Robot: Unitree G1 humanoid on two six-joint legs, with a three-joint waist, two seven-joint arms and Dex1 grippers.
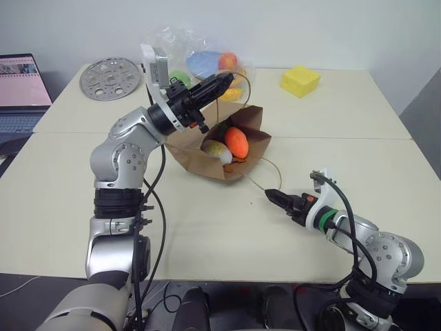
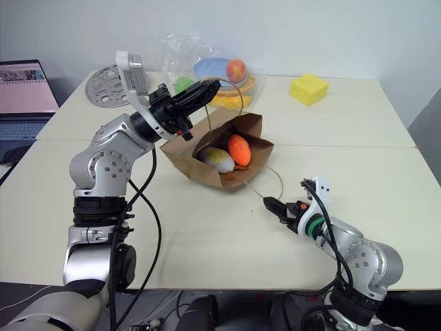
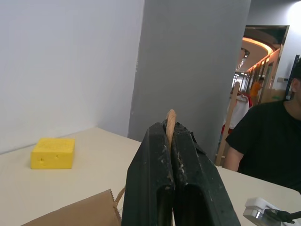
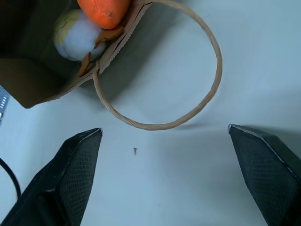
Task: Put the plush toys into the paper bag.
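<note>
A yellow sponge block [image 1: 300,81], perforated metal disc [image 1: 110,78], laptop [image 1: 23,93] and bagged plastic fruit [image 1: 207,65] sit on the table [image 1: 207,234].

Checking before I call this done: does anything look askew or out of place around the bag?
The bag is tipped, its mouth tilted toward the robot, hanging by one handle pinched in the left tool. The other handle lies loose on the table. Carrot and egg sit inside. Nothing spilled.
</note>
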